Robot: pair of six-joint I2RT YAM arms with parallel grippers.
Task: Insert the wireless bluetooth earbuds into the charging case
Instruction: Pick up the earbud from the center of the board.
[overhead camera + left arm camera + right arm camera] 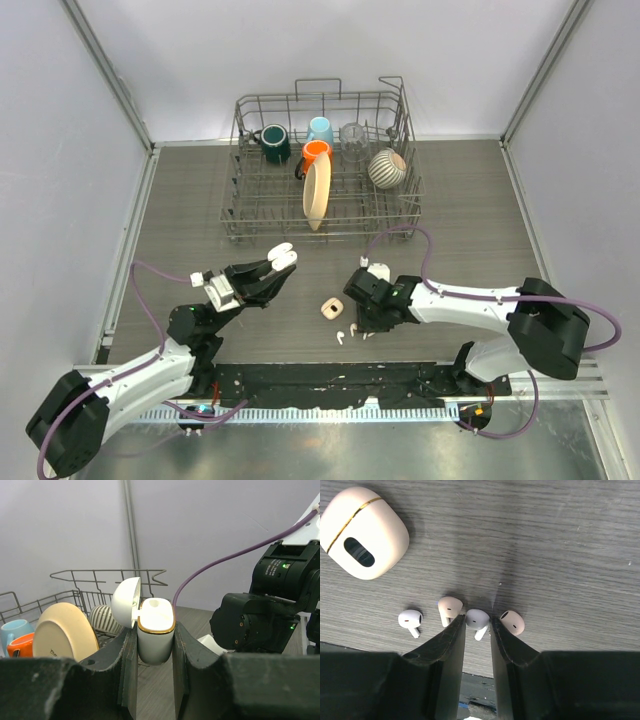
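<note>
**Item 1.** Left gripper [154,634]: held up above the table [470,220], left of centre. Its jaws are clamped on the lower body of a white charging case [156,622] with a gold rim. The case stands upright and its domed lid [125,602] is hinged open to one side.

**Item 2.** Right gripper [477,626]: pointing straight down at the tabletop near the front edge, with only a narrow gap between the jaws. A white earbud [477,616] lies right at the fingertips, its stem in the gap. From here I cannot tell whether the pads press it or merely flank it.

**Item 3.** Earbuds, four in all, in a loose row on the table. A second white bud [410,620] lies at the left end. Two cream buds lie just outside the fingers, one [449,607] on the left and one [512,621] on the right.

**Item 4.** Beige case [362,532]: closed, with a gold seam, lying flat on the table. It is near the row but apart from it.

**Item 5.** Dish rack [300,97]: wire, at the far side of the table. It holds mugs [273,143] and a pale plate [317,193] set on edge.
</note>
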